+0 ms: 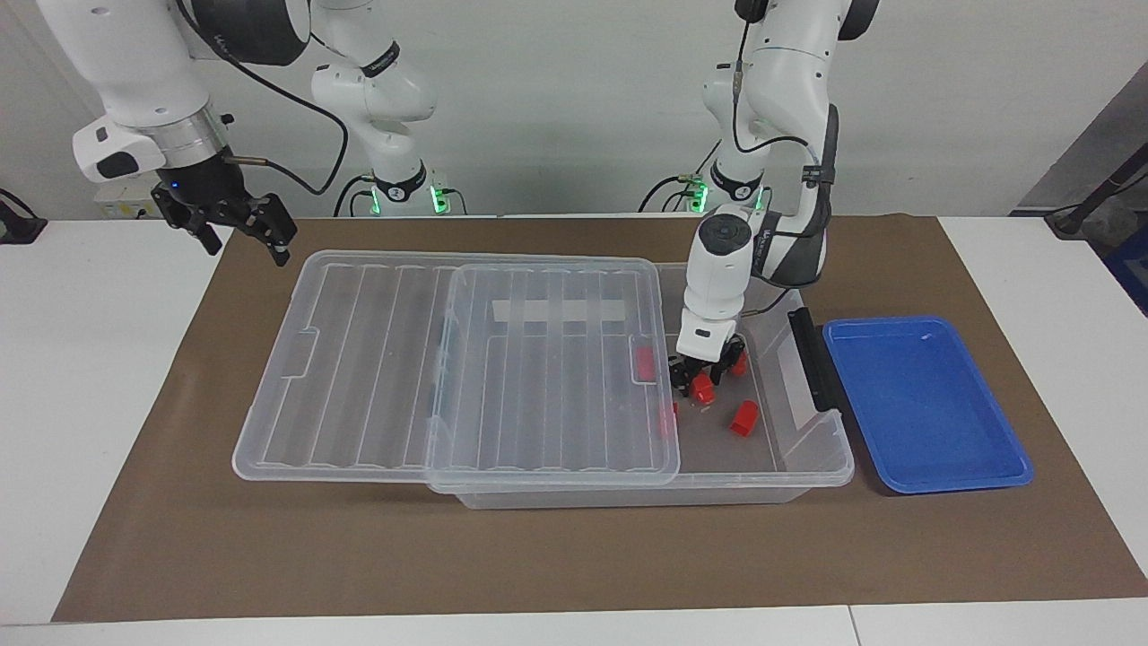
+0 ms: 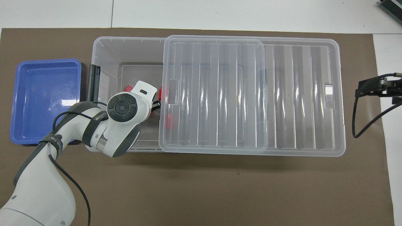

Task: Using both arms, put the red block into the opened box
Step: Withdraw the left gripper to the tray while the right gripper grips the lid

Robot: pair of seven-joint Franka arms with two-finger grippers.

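Facing view: five red blocks (image 1: pixel 743 418) in one box (image 1: pixel 812 467).

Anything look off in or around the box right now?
Nothing is spilled or damaged. The lid sits slid toward the right arm's end, overhanging the box, so only the end by the blue tray is open. The red blocks lie inside there, under the left hand. The right hand is moving away from the box.
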